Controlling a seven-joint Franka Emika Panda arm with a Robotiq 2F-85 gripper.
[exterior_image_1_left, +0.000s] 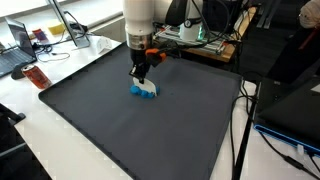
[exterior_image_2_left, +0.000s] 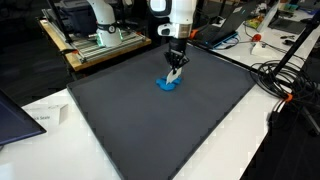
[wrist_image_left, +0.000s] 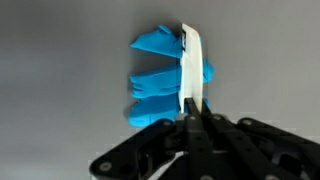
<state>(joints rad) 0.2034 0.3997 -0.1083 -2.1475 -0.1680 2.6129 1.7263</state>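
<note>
The white strip (wrist_image_left: 192, 60) ends hidden in the gripper (wrist_image_left: 190, 113). The blue thing (exterior_image_2_left: 168, 85) shows too small in both exterior views

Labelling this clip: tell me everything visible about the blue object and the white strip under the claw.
The blue object has bright blue folded lobes, with a separate white strip across them; material unclear. It lies on the dark grey mat. The claw is shut on the white strip; nothing else touches it.

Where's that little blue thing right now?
The blue object lies on the dark mat, toward its far edge in both exterior views, right under the hand, which is shut on a white strip against it.
</note>
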